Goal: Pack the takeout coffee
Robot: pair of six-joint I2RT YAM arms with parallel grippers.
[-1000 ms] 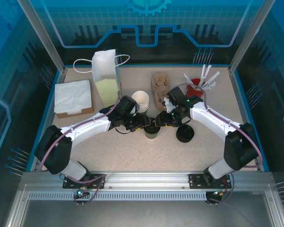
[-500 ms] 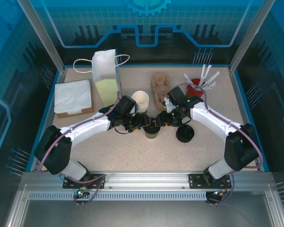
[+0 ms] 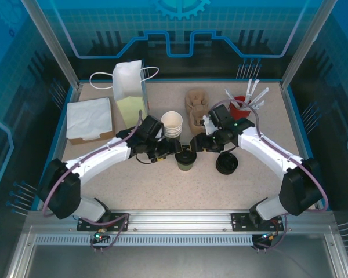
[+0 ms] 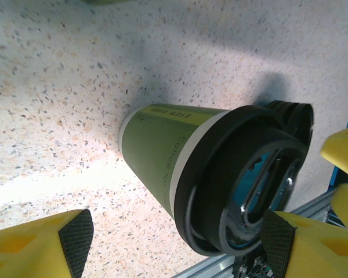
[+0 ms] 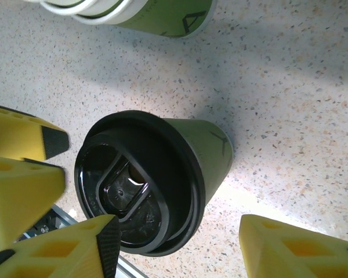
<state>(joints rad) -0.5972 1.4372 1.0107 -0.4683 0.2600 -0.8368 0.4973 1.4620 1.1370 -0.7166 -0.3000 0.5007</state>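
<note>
Both arms drawing back a little from the lidded takeout coffee [image 3: 185, 160], left end effector [image 4: 177, 238] and right end effector [image 5: 180, 249] hanging spread wide, flanking it on the bench [image 3: 162, 188].

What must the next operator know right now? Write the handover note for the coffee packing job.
Left gripper: open, fingers to the left of the small olive-green paper cup.
Right gripper: open, close on the cup's other side.
Cup: upright on the speckled table, with its black plastic lid on.
White and pale-green paper bag: upright at back left, apart from the cup.
Done: lid on.
Left: grasp the cup and put it in the bag.
</note>
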